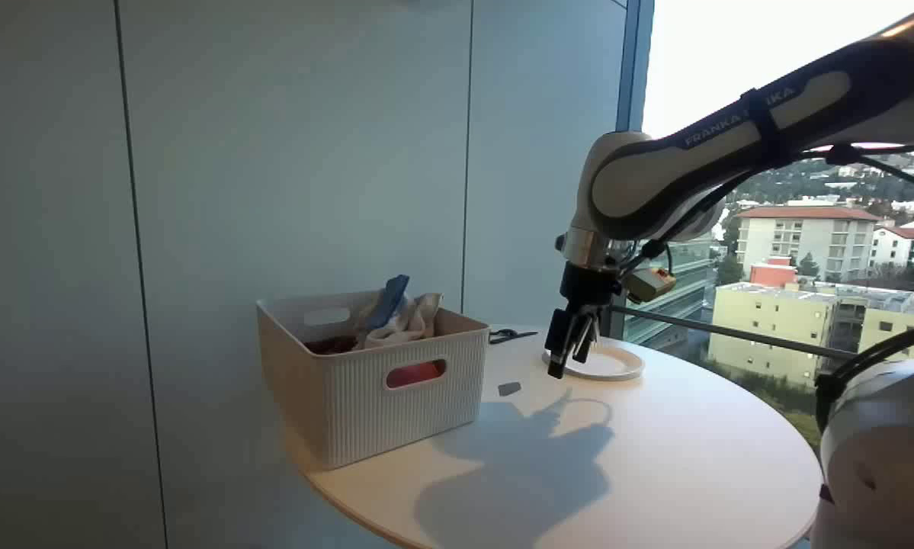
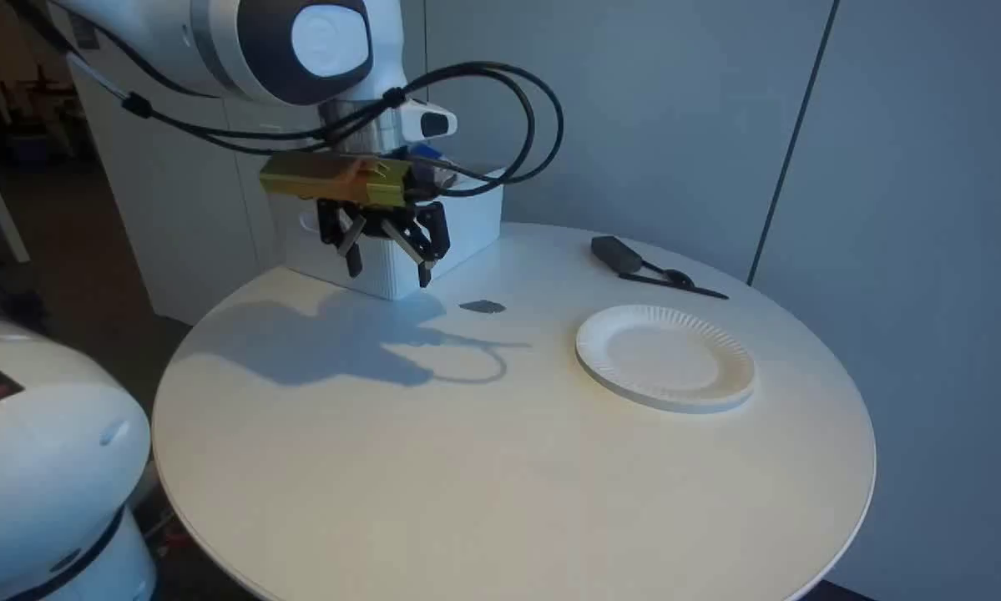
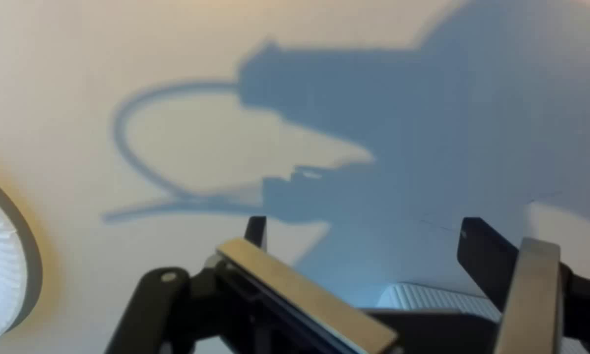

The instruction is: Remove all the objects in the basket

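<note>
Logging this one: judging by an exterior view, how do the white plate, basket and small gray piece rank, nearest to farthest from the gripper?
In an exterior view:
1. basket, directly behind the gripper
2. small gray piece, just right of the basket
3. white plate, well to the right

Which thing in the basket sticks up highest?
The blue thing. Its tip rises above the cream cloth beside it; the dark red thing sits lower.
</note>
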